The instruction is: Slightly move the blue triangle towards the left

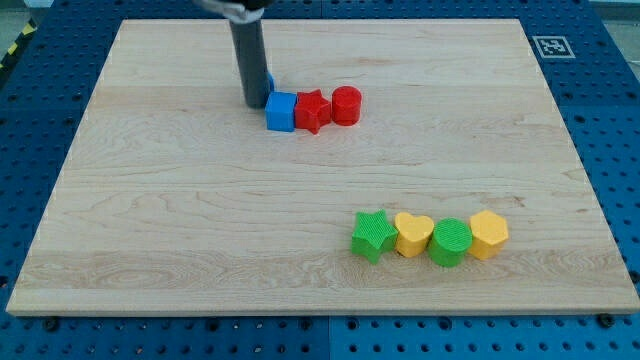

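My tip (252,104) rests on the wooden board (180,220) near the view's top, just left of a blue cube (281,111). A sliver of a second blue block, the blue triangle (270,81), shows right behind the rod's right side, above the cube. Most of it is hidden by the rod, so its shape is hard to make out. A red star (312,110) touches the cube's right side, and a red cylinder (346,105) sits right of the star.
At the view's lower right a row stands close together: green star (373,235), yellow heart (414,235), green cylinder (450,242), yellow hexagon (489,234). A blue pegboard table (610,120) surrounds the board.
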